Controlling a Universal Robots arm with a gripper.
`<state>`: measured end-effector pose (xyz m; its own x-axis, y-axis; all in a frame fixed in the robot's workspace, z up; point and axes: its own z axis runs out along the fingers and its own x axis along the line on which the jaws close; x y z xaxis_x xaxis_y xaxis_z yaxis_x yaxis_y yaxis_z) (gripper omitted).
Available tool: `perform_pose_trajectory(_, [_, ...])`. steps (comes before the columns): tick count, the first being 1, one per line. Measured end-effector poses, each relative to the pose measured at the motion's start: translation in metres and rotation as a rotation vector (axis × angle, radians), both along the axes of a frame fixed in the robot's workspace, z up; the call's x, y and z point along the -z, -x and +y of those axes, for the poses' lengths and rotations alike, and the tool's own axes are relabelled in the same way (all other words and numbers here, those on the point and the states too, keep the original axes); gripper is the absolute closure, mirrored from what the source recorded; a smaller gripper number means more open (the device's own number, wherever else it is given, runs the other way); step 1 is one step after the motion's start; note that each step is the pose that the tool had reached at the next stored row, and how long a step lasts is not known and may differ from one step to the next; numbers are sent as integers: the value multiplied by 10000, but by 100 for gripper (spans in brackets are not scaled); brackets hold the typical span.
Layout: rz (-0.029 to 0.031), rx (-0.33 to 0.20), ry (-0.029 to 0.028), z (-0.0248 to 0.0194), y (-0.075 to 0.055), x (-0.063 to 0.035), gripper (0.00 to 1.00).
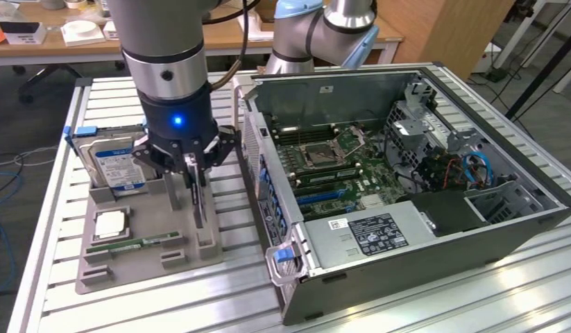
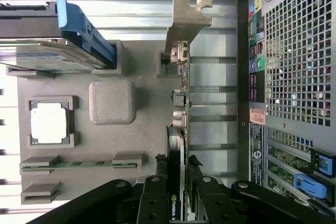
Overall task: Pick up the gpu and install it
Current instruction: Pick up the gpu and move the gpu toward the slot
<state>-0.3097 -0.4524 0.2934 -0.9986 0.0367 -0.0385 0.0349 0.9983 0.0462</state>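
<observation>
Your black two-fingered gripper (image 1: 194, 170) is clamped on the gpu (image 1: 200, 202), a thin dark card with a silvery bracket. It is held on edge above the grey moulded tray (image 1: 128, 267), along the side nearest the open black computer case (image 1: 406, 236). Watch the hold: pinched away from the bracket end, the card could pivot, and its bracket might snag the tray's posts or the case wall just beside it.
</observation>
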Motion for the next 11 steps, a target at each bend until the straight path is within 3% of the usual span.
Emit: perform_pose_trajectory(11, [0,1,2,0,0,-76,74])
